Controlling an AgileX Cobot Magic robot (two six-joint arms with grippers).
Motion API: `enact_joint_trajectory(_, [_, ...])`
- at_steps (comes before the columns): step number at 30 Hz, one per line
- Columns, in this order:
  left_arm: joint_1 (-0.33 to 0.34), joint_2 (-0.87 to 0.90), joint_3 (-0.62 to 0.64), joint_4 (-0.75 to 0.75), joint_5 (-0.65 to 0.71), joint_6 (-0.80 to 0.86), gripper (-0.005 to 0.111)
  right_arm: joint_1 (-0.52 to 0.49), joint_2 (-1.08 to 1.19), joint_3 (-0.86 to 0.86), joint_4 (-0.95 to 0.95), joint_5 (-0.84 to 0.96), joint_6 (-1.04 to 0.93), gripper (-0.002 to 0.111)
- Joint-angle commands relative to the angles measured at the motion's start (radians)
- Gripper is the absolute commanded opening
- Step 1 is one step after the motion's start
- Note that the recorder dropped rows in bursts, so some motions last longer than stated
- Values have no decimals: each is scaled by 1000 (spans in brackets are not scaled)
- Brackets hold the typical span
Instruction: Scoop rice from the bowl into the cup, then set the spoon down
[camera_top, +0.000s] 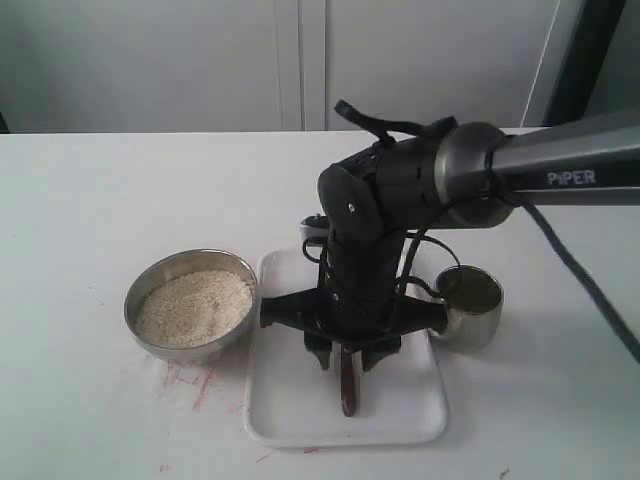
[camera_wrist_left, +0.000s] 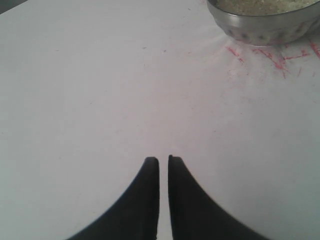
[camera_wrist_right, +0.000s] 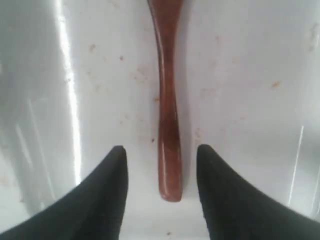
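1. The right gripper (camera_wrist_right: 160, 148) hangs over the white tray (camera_top: 290, 400), jaws apart, straddling the handle of the spoon (camera_wrist_right: 167, 100) without touching it.
2. The spoon lies flat on the tray.
3. The bowl (camera_top: 185, 351), just left of the tray, holds the rice (camera_top: 194, 306).
4. The cup (camera_top: 475, 312) stands just right of the tray.
5. The left gripper (camera_wrist_left: 163, 160) is closed and empty above the table (camera_wrist_left: 90, 100), near the bowl.

The only readable word is "PIPER", in pale capital letters on the grey tube of the right arm (camera_top: 571, 178), at about three o'clock in the exterior view. Red scribbles (camera_top: 195, 380) on the tabletop (camera_top: 90, 200), at six o'clock of the bowl (camera_top: 190, 352), are too loose to read as letters or numbers.
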Motion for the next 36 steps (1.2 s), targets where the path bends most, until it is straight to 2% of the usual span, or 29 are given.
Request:
enact_joint_trajectory(1, [-4, 7, 9, -6, 48, -6, 14, 0, -80, -30, -13, 27, -9, 42])
enact_joint_trajectory(11, [-4, 7, 9, -6, 48, -6, 14, 0, -268, -98, -83, 56, -16, 41])
enact_joint_trajectory(14, [-4, 7, 9, -6, 48, -6, 14, 0, -338, -115, -168, 56, -70, 33])
enact_joint_trajectory(20, [-4, 7, 9, -6, 48, -6, 14, 0, -501, -117, -373, 60, -92, 3])
enact_joint_trajectory(25, [-4, 7, 9, -6, 48, -6, 14, 0, -635, -115, -429, 38, -108, 0])
enact_joint_trajectory(31, [-4, 7, 9, -6, 48, -6, 14, 0, -901, 16, -429, -140, -126, 0])
enact_joint_trajectory(36, [-4, 7, 9, -6, 48, -6, 14, 0, -1117, 254, -429, -342, -200, 0])
